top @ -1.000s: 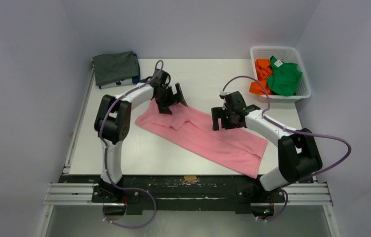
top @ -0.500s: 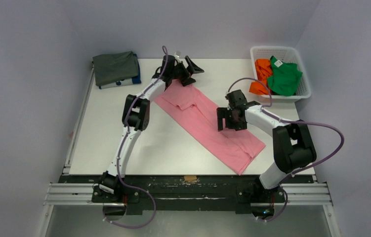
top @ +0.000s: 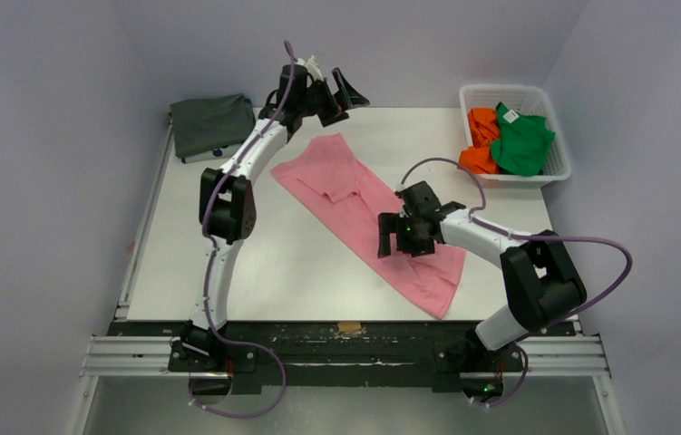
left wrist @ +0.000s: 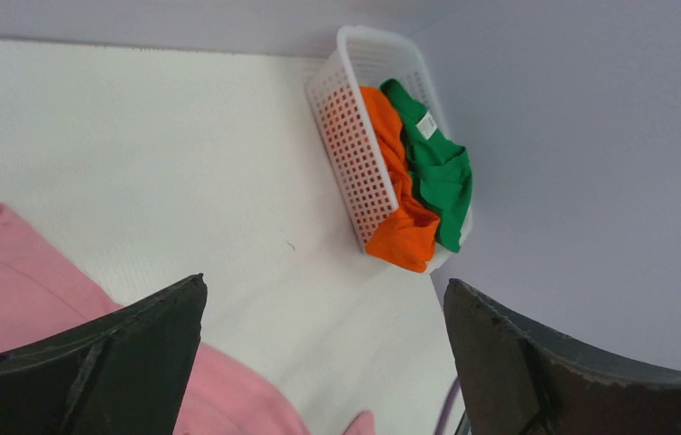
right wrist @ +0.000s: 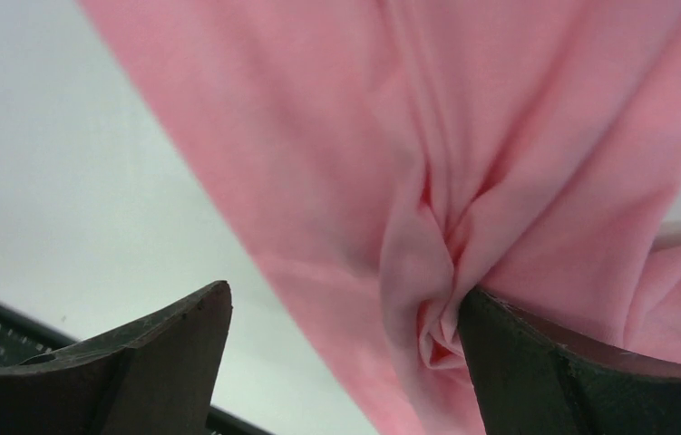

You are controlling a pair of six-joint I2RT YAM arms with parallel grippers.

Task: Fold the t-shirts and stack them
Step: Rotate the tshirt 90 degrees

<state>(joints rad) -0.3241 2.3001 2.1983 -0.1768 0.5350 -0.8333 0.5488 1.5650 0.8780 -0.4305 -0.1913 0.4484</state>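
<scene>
A large pink t-shirt (top: 345,186) lies in a long diagonal strip across the middle of the table. My right gripper (top: 400,237) hovers low over its near half, open. In the right wrist view a bunched fold of the pink cloth (right wrist: 427,299) presses against the right finger (right wrist: 554,372), and the left finger (right wrist: 128,362) is over bare table. My left gripper (top: 332,91) is raised above the table's far edge, open and empty (left wrist: 323,362), with the pink t-shirt (left wrist: 10,281) below it. A folded dark grey t-shirt (top: 212,125) sits at the back left.
A white lattice basket (top: 554,172) at the back right holds an orange t-shirt (top: 480,136) and a green t-shirt (top: 525,143); both also show in the left wrist view, orange (left wrist: 400,227) and green (left wrist: 441,177). Grey walls close in the white table (top: 318,263).
My left gripper rose from near the pink shirt's collar end to the far edge. The right gripper slid left and nearer and opened wider. The shirt swung into a steeper diagonal.
</scene>
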